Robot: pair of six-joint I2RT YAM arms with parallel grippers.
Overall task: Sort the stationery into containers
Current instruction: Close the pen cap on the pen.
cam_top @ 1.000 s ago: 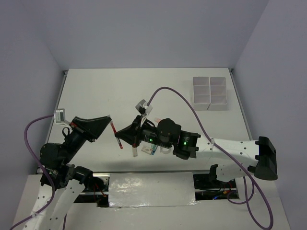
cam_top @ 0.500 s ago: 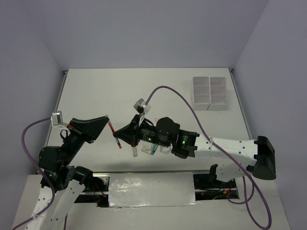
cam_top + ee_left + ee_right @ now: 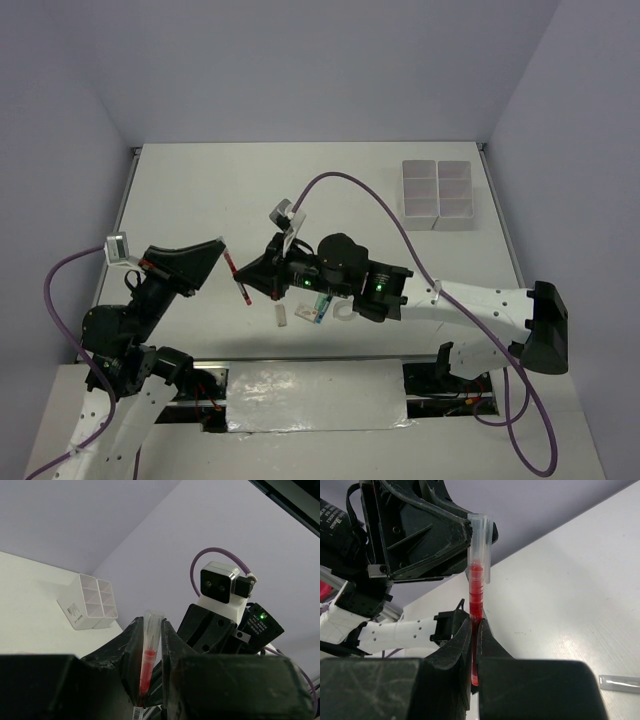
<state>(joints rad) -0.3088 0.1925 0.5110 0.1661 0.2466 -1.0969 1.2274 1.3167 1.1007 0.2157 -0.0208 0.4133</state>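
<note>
Lilac walls surround a white worktop (image 3: 200, 190), above which two robot arms hold one thin red pen (image 3: 239, 280) between them.

About midway from front to back, left of centre, the left jaws are clenched on the pen close to its clear-capped end. The right jaws are clenched around its middle. The pen is tilted and held off the worktop. A pair of joined white trays (image 3: 437, 195) with six small compartments stands at the far right, well apart from the pen. A few small pieces of stationery (image 3: 315, 310) lie on the worktop under the right arm (image 3: 470, 300), too small to identify. The right wrist view also shows a clear tube-like piece (image 3: 620, 681) lying flat on the worktop.
</note>
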